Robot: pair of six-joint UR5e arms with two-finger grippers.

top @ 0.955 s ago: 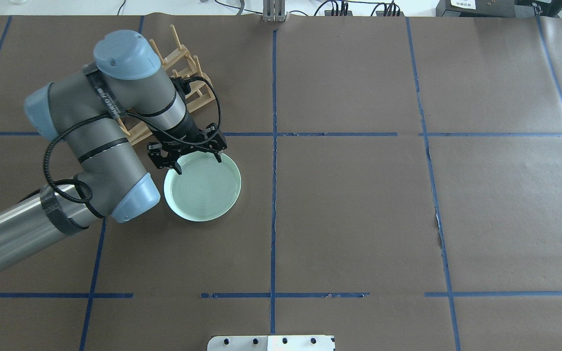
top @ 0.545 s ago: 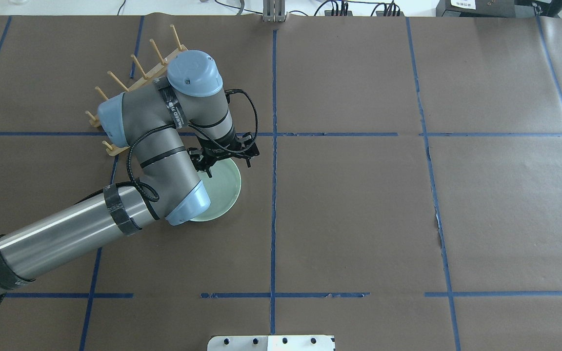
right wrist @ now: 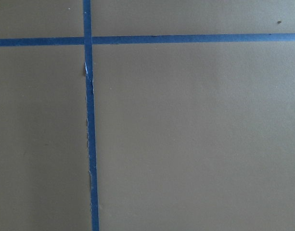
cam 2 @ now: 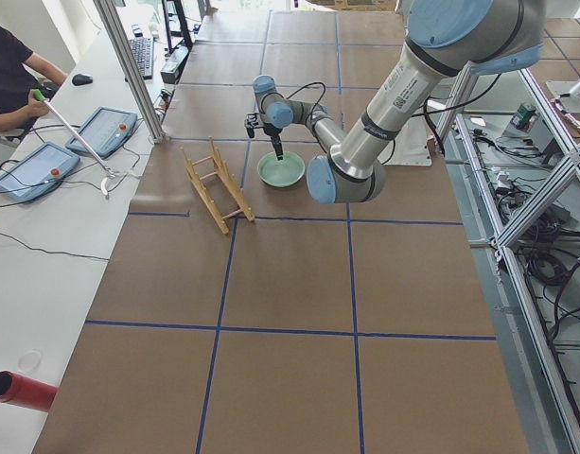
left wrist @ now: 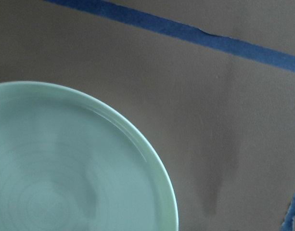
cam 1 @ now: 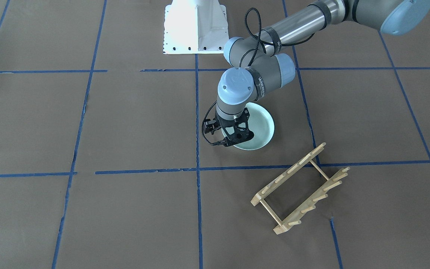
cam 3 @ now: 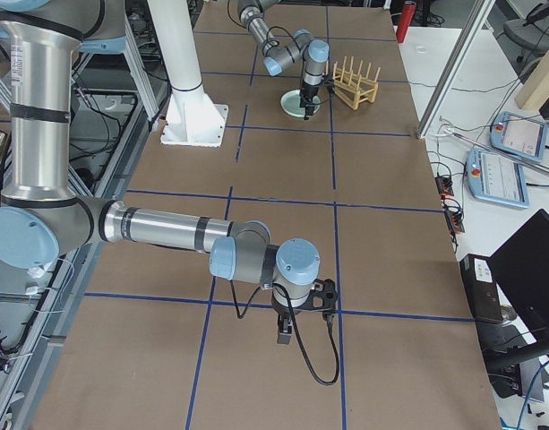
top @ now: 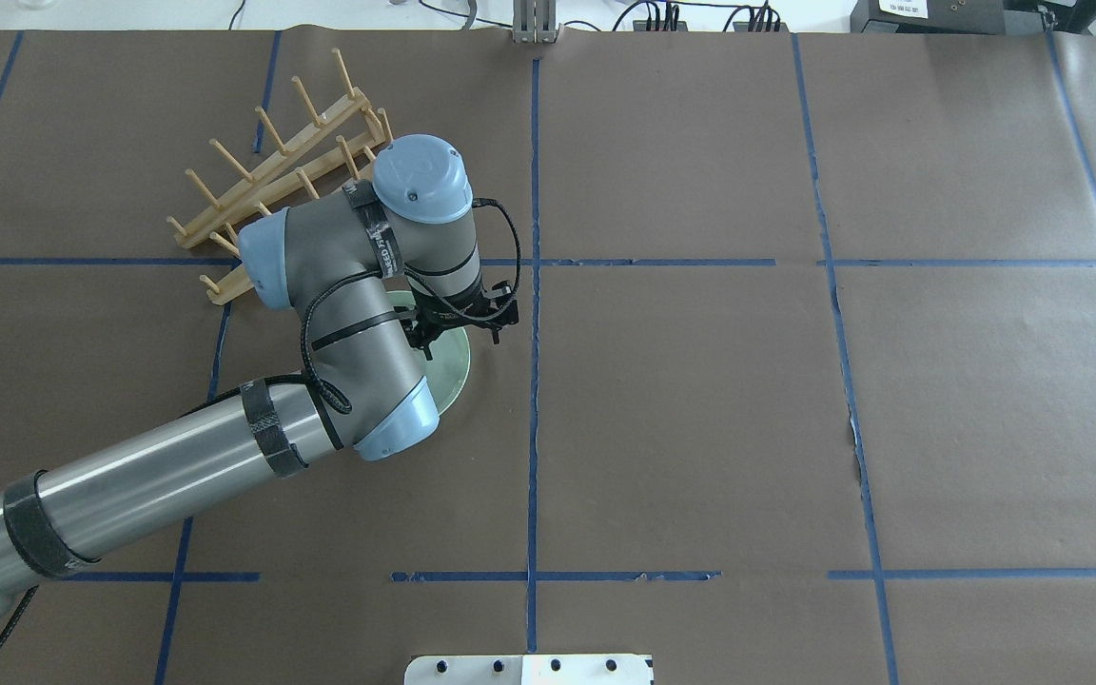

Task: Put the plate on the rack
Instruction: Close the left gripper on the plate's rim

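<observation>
Brown paper covers the tabletop (cam 1: 125, 123), where the plate (cam 1: 261, 125) lies flat at the front-facing view's centre, apart from the rack (cam 1: 301, 190) at lower right; overhead, the left arm (top: 339, 314) hides most of the plate. That front view shows the left tool (cam 1: 233, 140) over the plate's lower-left rim, fingers apart. The right tool (cam 3: 287, 333) shows only in the right-side view's lower middle, and whether it is apart or together I cannot tell.

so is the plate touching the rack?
Apart. The front-facing view shows bare brown paper between the plate and the rack.
</observation>
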